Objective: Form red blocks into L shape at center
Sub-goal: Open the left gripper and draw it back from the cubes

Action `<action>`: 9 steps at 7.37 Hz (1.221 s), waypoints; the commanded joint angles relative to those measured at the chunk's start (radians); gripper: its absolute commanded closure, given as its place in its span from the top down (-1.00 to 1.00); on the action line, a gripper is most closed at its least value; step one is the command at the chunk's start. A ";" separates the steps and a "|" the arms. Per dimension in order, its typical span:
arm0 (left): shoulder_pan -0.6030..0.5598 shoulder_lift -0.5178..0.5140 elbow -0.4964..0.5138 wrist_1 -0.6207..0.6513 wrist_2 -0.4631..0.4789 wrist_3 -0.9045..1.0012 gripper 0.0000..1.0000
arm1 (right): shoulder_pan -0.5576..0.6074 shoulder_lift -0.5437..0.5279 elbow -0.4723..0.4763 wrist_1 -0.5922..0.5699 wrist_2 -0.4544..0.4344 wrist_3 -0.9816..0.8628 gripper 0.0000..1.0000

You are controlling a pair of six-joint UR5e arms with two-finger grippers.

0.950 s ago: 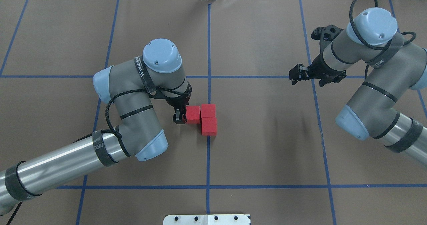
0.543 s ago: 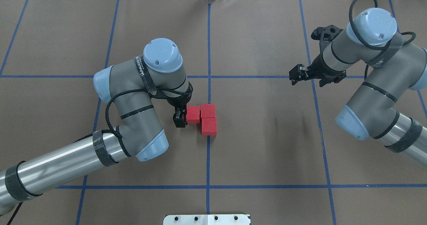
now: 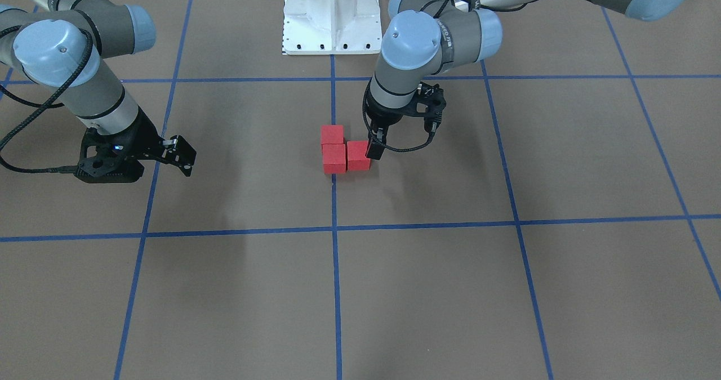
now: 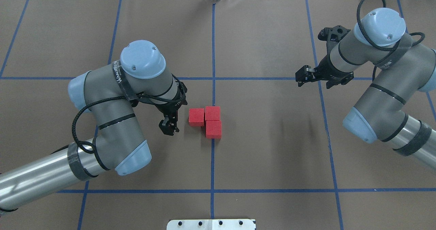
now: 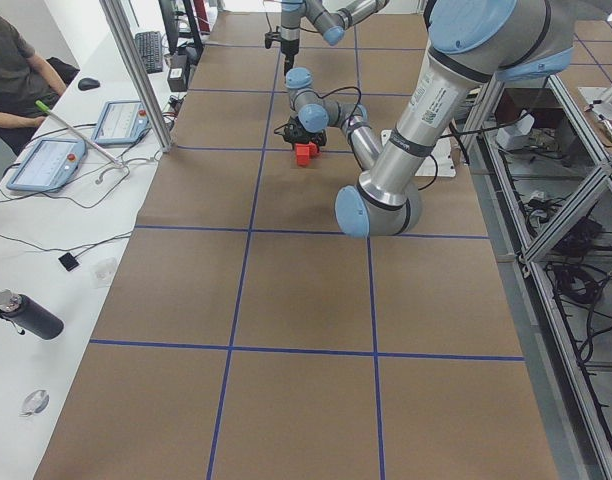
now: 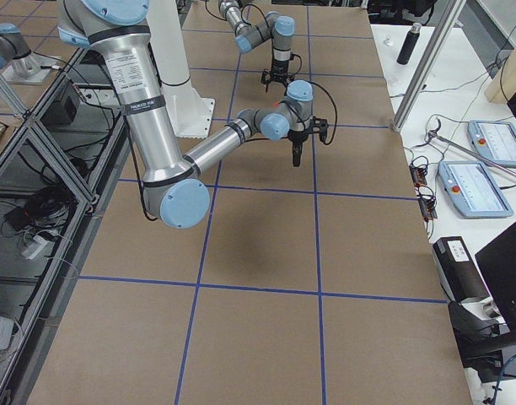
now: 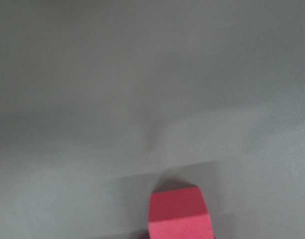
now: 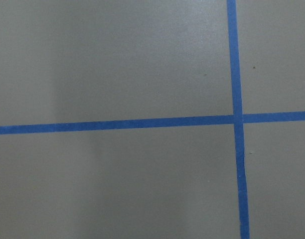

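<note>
The red blocks (image 4: 212, 113) were set touching in an L at the center: two lay on the central blue line (image 4: 212, 162), and the third was placed against the farther one, on the robot's left of that line. The left gripper (image 4: 168, 127) was held further to that side of the line, apart from the blocks. Whether its fingers were spread could not be told. The right gripper (image 4: 301, 77) was held well off the line's other side, fingers spread and empty.

Three red blocks (image 4: 212, 113) in an L at the center (image 4: 213, 98)
Matte cubes, flat on the brown surface (image 4: 272, 148); two abut along the central blue line (image 4: 212, 162); the third (image 4: 196, 117) touches the far cube's left face.
</note>
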 commanded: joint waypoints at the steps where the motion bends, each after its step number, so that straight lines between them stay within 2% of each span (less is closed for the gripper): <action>1: 0.030 0.044 -0.015 0.008 0.001 0.022 1.00 | 0.000 0.000 0.004 0.000 0.000 0.000 1.00; 2: 0.061 0.036 0.005 0.009 0.004 0.016 1.00 | 0.000 0.000 0.006 0.000 0.000 0.000 1.00; 9: 0.069 -0.031 0.086 0.008 0.006 0.016 1.00 | 0.000 -0.001 -0.002 0.000 0.000 -0.001 1.00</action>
